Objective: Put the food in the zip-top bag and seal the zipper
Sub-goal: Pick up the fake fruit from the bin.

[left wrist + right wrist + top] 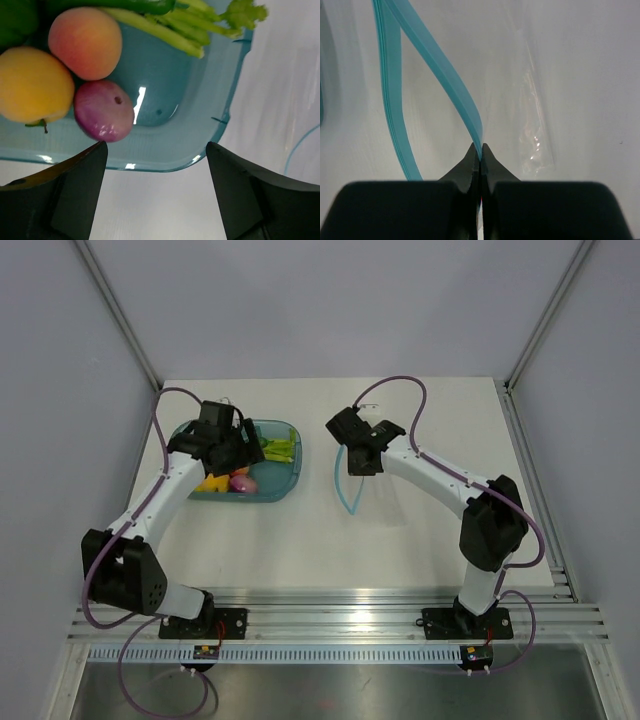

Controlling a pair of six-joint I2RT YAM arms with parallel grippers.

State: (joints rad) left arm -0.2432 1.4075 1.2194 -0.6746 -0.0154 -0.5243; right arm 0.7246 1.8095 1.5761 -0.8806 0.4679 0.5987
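Note:
The food lies in a teal tray: a yellow fruit, an orange peach, a pink-purple onion and green stalks. My left gripper hovers over the tray, open and empty. My right gripper is shut on the upper lip of the zipper of the clear zip-top bag and holds it up, so the bag mouth gapes. The lower lip curves away on the table.
The white table is walled by grey panels with a metal rail along the near edge. The tray sits at the back left; the bag lies at centre right.

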